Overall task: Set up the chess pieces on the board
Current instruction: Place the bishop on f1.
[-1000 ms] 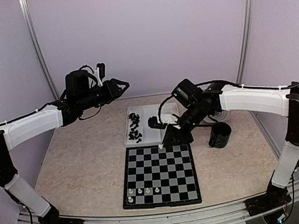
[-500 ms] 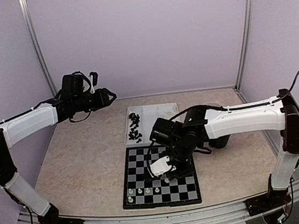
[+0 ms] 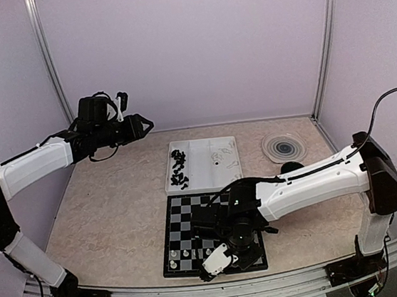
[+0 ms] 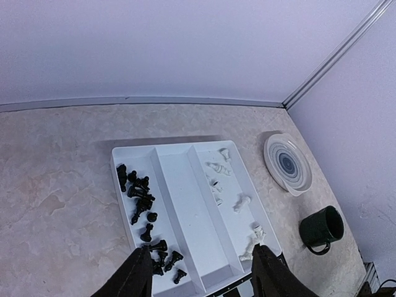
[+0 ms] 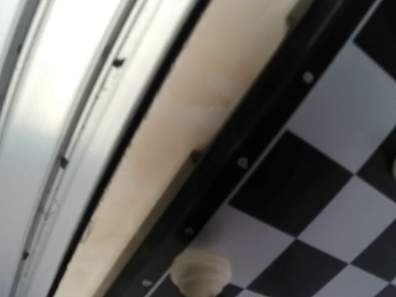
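The board (image 3: 242, 208) lies in the middle of the table, with a few white chess pieces (image 3: 175, 254) standing at its near left corner. My right gripper (image 3: 222, 257) is low over the board's near edge. In the right wrist view a white piece (image 5: 200, 272) sits at the jaw position above the board's dark border (image 5: 247, 162), and the fingers themselves do not show. My left gripper (image 3: 142, 125) is open and empty, held high at the left. In the left wrist view it (image 4: 204, 278) looks down on the black pieces (image 4: 141, 195) and white pieces (image 4: 241, 203) in the tray.
The white tray (image 3: 204, 163) with three compartments lies just behind the board and also shows in the left wrist view (image 4: 176, 204). A striped plate (image 3: 284, 146) lies at the back right. A dark mug (image 4: 322, 228) stands in front of the plate, mostly hidden by my right arm in the top view.
My right arm swung from the tray's front edge across the board to its near edge. My left arm drew back slightly to the left and stayed raised.
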Available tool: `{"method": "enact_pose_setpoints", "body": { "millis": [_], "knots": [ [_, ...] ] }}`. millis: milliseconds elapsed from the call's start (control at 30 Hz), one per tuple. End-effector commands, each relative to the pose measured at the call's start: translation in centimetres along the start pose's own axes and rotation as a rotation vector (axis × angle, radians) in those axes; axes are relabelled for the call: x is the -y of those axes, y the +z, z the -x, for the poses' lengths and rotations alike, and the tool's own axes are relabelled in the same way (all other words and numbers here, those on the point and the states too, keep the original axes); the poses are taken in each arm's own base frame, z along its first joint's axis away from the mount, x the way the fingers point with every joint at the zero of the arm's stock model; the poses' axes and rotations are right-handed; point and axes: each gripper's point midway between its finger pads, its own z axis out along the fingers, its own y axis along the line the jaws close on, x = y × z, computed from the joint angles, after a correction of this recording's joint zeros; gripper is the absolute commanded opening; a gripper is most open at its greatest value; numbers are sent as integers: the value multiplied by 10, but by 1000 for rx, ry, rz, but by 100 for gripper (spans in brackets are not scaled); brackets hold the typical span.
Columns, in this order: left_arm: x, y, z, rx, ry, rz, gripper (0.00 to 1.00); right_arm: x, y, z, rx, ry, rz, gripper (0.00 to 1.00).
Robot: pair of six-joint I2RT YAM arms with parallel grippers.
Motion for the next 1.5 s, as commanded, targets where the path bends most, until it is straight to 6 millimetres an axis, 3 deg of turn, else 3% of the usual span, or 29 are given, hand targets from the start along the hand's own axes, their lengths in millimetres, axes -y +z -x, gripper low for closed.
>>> {"method": "enact_pose_setpoints", "body": {
  "millis": [0, 900, 1467],
  "knots": [
    [5, -9, 6, 20, 2, -24, 55, 0, 8, -11, -74, 6, -19, 7],
    [9, -8, 3, 5, -4, -49, 55, 11, 12, 6, -33, 14, -27, 17],
    [9, -6, 0, -6, -6, -53, 55, 14, 14, 13, -9, 2, -33, 12]
  ]
}}
